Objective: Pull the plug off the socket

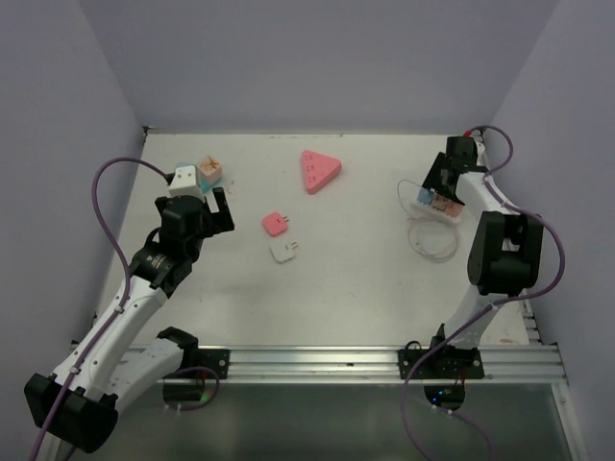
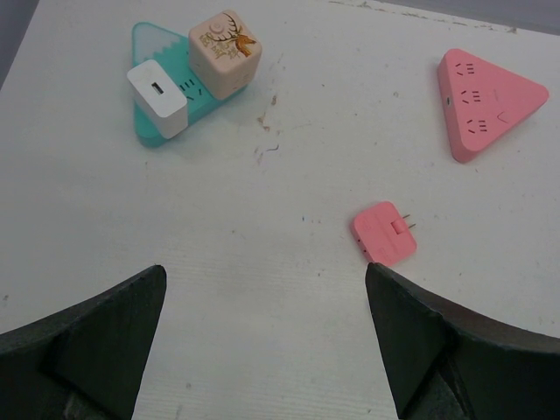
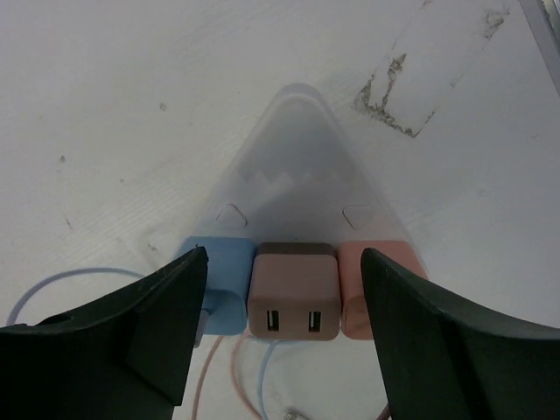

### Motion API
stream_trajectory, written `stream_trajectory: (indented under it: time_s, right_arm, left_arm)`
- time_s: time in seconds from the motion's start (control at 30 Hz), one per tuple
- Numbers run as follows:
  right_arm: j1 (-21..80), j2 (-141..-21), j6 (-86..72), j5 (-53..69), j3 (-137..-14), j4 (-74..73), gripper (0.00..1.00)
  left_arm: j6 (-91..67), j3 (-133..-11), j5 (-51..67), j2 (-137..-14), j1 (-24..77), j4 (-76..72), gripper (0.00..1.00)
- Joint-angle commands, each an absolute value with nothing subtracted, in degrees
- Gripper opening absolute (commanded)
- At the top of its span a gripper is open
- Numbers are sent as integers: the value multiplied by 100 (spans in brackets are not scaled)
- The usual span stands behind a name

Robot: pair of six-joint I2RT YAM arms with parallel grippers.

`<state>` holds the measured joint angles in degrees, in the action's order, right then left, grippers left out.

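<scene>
We see right fingers (image 3: 131, 332) spread, straddling brown plug (image 3: 291, 293) (not touching it) seated in white triangular socket (image 3: 293, 157) near surface's (image 1: 365, 279) far right corner; left fingers (image 2: 96, 332) wide apart, holding nothing.

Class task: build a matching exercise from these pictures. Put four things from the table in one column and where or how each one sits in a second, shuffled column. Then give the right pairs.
Column one
1. brown plug
2. white charger
3. loose pink plug
4. pink triangular socket

Column two
A. lying unplugged on the table, prongs showing
B. plugged into the teal socket beside a peach cube
C. nothing plugged into it
D. in the pale triangular socket, between a blue plug and a salmon plug

Pairs: 1-D, 2-B, 3-A, 4-C
</scene>
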<state>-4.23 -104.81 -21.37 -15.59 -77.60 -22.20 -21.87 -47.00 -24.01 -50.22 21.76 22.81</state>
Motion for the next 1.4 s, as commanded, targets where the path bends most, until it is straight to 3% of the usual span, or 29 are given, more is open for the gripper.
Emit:
stream_trajectory:
  time_s: [0.0,0.2,0.63,0.93,1.23,1.37]
  right_arm:
    - [-352,-10117,-2381,-1222,-7393,-2337,74]
    - [-44,-9617,-2899,-844,-6918,-2593,71]
    - [1792,-8886,-4052,-316,-6231,-1995,67]
    - [1574,-8157,-3270,-941,-6478,-2601,66]
    - [1266,-8288,-3006,-203,-5907,-2461,55]
    - [1266,-8201,-2997,113,-5731,-2461,41]
  left_arm:
    - [-2118,-4684,-2347,-4975,2136,2127,100]
    - [-2109,-4685,-2373,-5001,2136,2136,100]
    - [-2109,-4667,-2399,-5089,2136,2153,100]
    - [-2109,-4676,-2347,-5106,2136,2153,100]
    - [-2109,-4667,-2312,-5133,2136,2145,100]
    - [-2101,-4667,-2320,-5142,2136,2153,100]
